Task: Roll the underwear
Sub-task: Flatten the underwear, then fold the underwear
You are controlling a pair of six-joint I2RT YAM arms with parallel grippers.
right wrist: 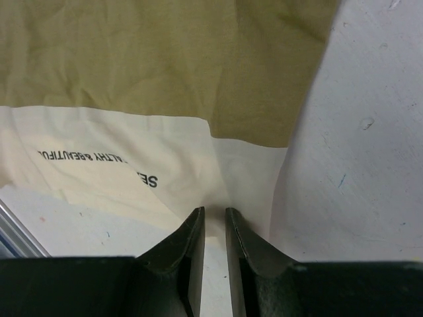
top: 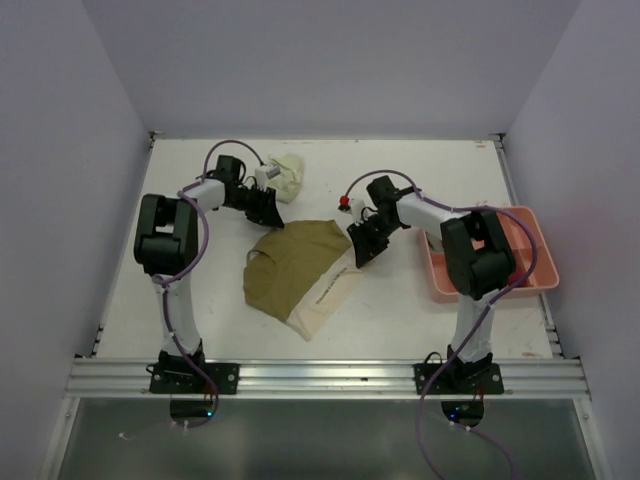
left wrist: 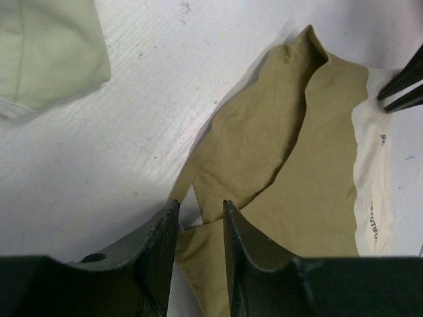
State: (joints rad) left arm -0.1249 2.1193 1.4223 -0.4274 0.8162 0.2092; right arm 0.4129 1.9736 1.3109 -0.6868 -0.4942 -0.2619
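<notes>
Showing olive-tan underwear (top: 290, 265) flat mid-table (top: 420, 320), cream waistband (right wrist: 119, 152) on its near-right edge. L gripper (left wrist: 201, 210), jaws part-spread, straddles far-left corner. R gripper (right wrist: 215, 212), jaws nearly together, over waistband's far end (pinching? can't tell). Cloth extends nearward from both.

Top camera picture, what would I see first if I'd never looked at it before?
Probably the olive-tan underwear spread in the middle of the white table, with a cream waistband with printed letters. The left arm and the right arm bend in toward it from either side. A salmon-pink tray sits at the table's right edge.
</notes>
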